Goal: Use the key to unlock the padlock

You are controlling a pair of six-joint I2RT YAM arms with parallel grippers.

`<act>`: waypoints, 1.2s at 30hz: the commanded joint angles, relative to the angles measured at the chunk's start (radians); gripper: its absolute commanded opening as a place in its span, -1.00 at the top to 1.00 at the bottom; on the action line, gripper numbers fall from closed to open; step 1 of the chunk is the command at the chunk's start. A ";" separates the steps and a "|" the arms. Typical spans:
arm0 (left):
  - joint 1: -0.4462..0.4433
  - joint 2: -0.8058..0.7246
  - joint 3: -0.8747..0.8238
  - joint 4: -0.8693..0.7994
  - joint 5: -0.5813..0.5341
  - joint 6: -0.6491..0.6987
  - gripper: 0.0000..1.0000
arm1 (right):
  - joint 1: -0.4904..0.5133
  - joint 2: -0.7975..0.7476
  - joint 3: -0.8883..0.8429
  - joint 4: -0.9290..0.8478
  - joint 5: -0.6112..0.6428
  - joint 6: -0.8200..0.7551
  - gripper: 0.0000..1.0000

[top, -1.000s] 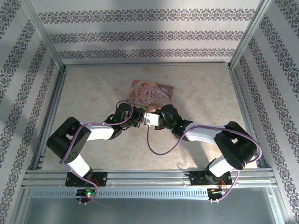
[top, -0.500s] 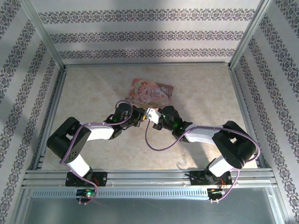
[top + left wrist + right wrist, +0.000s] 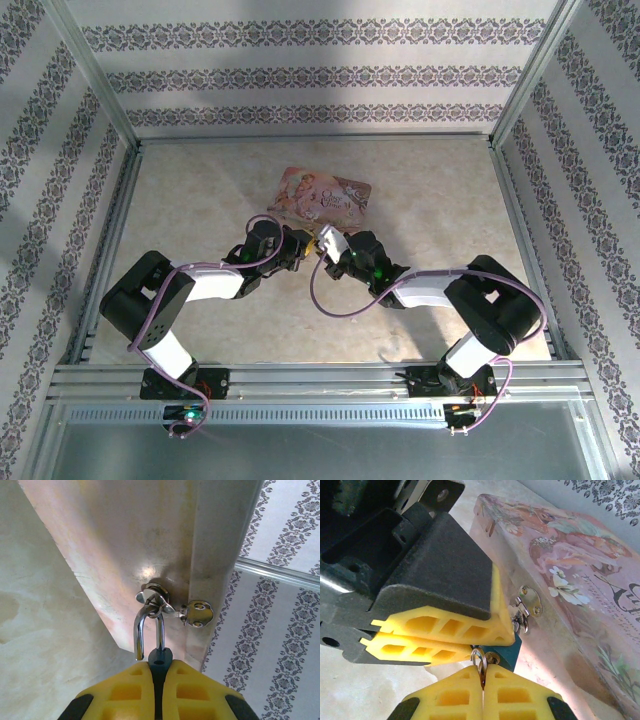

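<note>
Seen from above, the left gripper [image 3: 303,250] sits at mid-table [image 3: 190,200], reaching toward 2 o'clock, its tips just short of the tin [image 3: 325,195] that lies at 12 o'clock from it. In the left wrist view its yellow fingers [image 3: 125,690] are closed on the padlock [image 3: 160,656], whose blue body is pinched at the very tips so that only its top pokes out. The silver shackle [image 3: 145,625] rises toward 12 o'clock from that body and hooks through the tin's hasp [image 3: 197,614]. One leg of the shackle runs down into the blue body; the other ends just beside it, at about 10 o'clock from the body. So the padlock hangs at the tin's near edge, held right in the left gripper's tips. In the top view the right gripper [image 3: 328,248] sits just beside the left one, at its 3 o'clock, and the two meet nose to nose under the tin's edge. In the right wrist view its yellow fingers [image 3: 520,692] are pressed together on the key [image 3: 491,658], with the small ring [image 3: 477,656] standing out of the seam at 12 o'clock. The blue body lies just off these tips at about 1 o'clock, touching or nearly touching the key. Whether the key is in the lock cannot be told.
</note>
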State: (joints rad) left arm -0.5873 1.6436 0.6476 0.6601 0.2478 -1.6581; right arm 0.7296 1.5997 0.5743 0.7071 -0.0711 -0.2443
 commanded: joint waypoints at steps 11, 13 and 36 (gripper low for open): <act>-0.019 0.001 0.008 0.058 0.067 0.016 1.00 | 0.022 0.027 -0.011 0.117 -0.019 0.034 1.00; -0.019 0.002 0.010 0.052 0.071 0.024 1.00 | 0.021 0.028 -0.016 0.115 -0.022 0.036 1.00; 0.015 -0.046 -0.012 -0.124 0.046 0.276 1.00 | -0.126 -0.337 -0.044 -0.279 -0.128 0.254 -0.01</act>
State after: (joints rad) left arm -0.5850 1.6402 0.6212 0.5938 0.2840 -1.4677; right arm 0.6594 1.3090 0.4892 0.5545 -0.1249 -0.1276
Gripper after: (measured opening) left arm 0.070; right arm 0.499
